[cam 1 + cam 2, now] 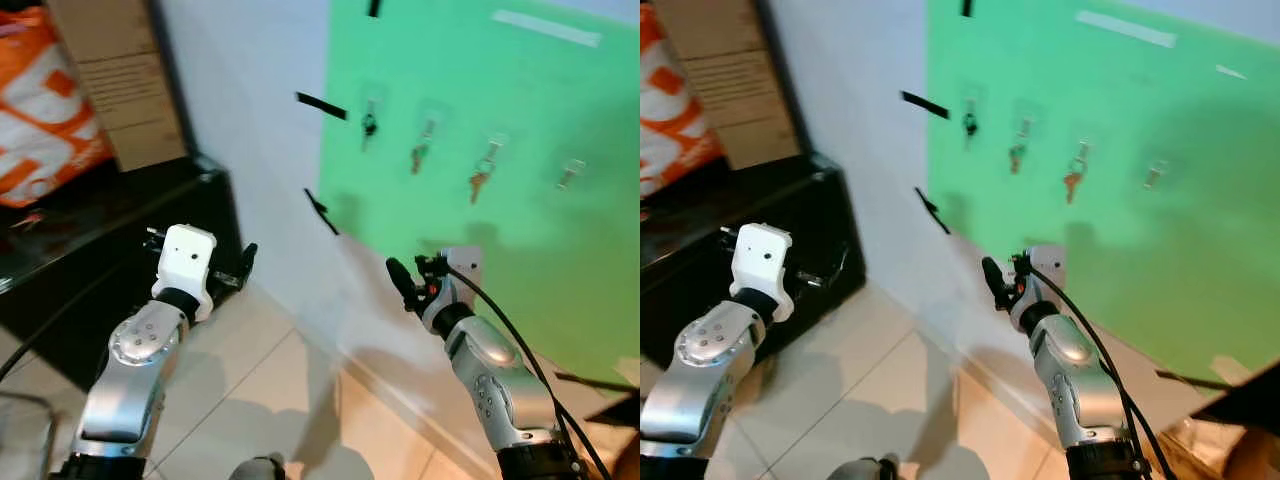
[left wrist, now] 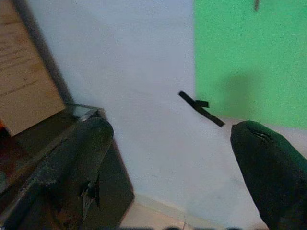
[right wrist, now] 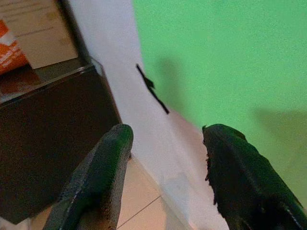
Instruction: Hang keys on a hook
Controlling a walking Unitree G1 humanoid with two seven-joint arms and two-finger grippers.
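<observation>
Keys (image 1: 480,180) hung on small hooks (image 1: 497,141) across the green board (image 1: 560,240), far from both arms. Your left claw (image 2: 168,158) was spread wide and held nothing, near the black cabinet (image 1: 120,260) on the left. Your right claw (image 3: 165,163) was likewise spread and held nothing, low beside the board's near edge, over the tiled floor (image 1: 270,400).

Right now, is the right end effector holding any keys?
No. The right end effector is open, with bare wall and floor between its fingers.
</observation>
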